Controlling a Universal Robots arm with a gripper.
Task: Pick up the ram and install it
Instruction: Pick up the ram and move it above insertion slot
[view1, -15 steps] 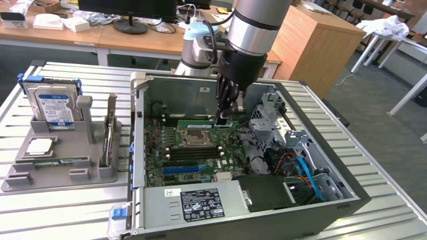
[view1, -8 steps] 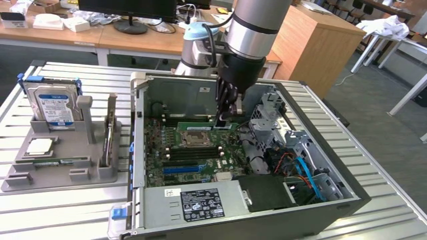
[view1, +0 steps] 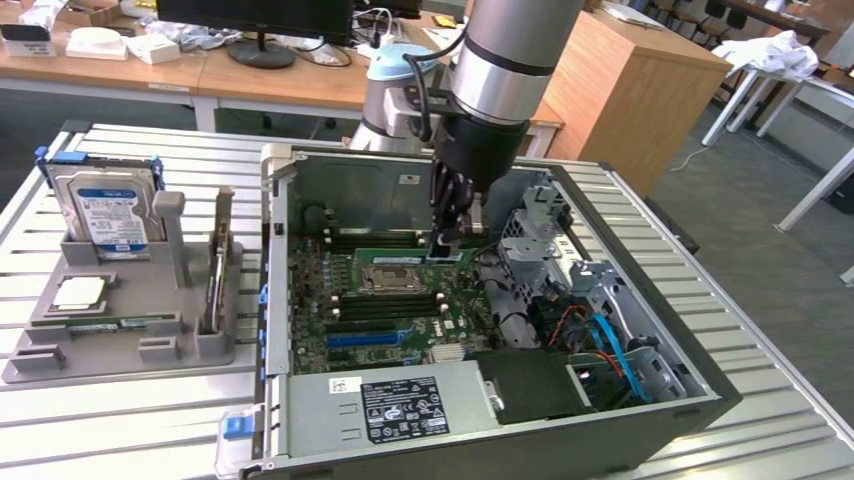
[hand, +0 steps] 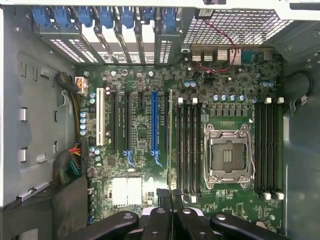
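The ram (hand: 171, 145) is a thin green stick seen edge-on in the wrist view, running out from between my fingertips. It hangs over the motherboard (hand: 140, 135), beside the black memory slots (hand: 189, 150) next to the empty processor socket (hand: 227, 152). My gripper (hand: 170, 200) is shut on its near end. In the exterior view the gripper (view1: 449, 238) reaches down into the open computer case (view1: 667, 300), with the ram (view1: 454, 254) above the slots in front of the socket (view1: 391, 272). Whether the stick touches a slot is unclear.
On the exterior view's left a grey holder (view1: 120, 345) carries a hard drive (view1: 110, 210) and a square silver processor chip (view1: 78, 292). Inside the case are a metal drive cage (view1: 547, 230), cables (view1: 607, 340) and a power supply (view1: 387, 405). Desks stand behind.
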